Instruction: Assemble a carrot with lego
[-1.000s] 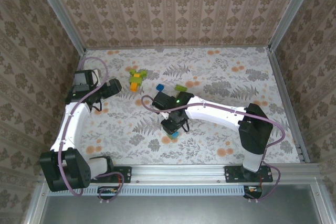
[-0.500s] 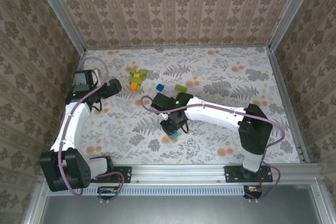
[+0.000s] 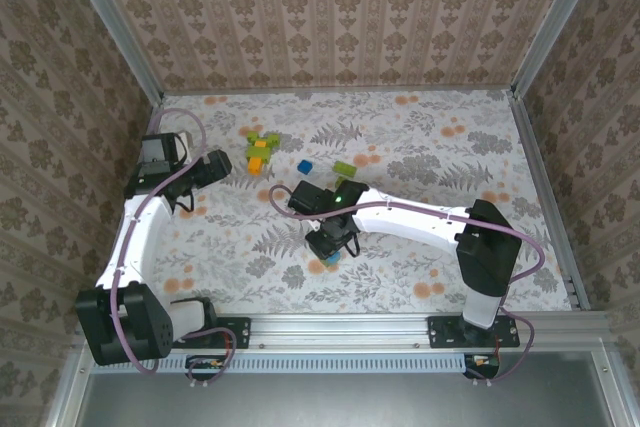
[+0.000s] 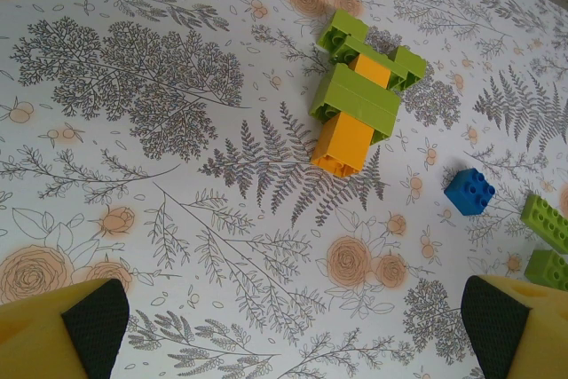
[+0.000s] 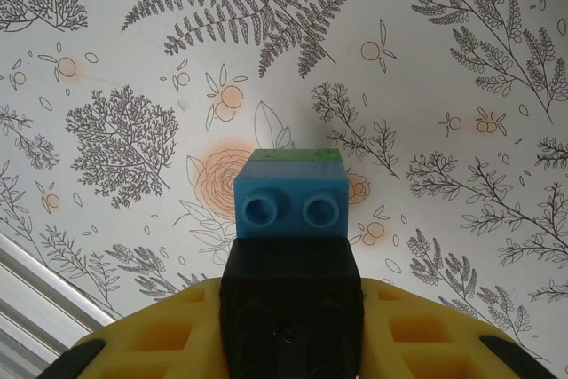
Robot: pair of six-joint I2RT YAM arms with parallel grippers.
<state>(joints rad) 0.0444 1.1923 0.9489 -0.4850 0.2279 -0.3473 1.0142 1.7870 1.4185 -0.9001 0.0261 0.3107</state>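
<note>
L gripper (image 3: 213,168) hung at the table's (image 3: 430,137) left side, jaws spread wide w/ nothing between them. In its wrist view the two yellow fingers (image 4: 62,330) w/ dark pads sat in the bottom corners, apart from all the lego. Ahead of it lay the part-built piece (image 4: 359,95): light green bricks at the top and across the middle, orange bricks down the centre, flat on the floral tabletop. In the top view this piece (image 3: 260,150) lay near the far-left of the table. Beside it, to the right and not touching, sat a loose blue brick (image 4: 469,191), and beyond that two light green bricks (image 4: 546,222) at the frame edge. In the top view the blue one (image 3: 305,167) and the green ones (image 3: 343,167) lay just past the R arm's wrist. R gripper (image 3: 330,245) was near table centre, pointing down, jaws clamped on a small blue-green stack (image 5: 291,204): blue brick w/ two studs facing the cam, a green layer on its far end. A black block (image 5: 291,299) sat directly behind the blue, touching it, between the yellow fingers; couldn't tell if brick or pad. Couldn't tell if the stack touched the tabletop.
</note>
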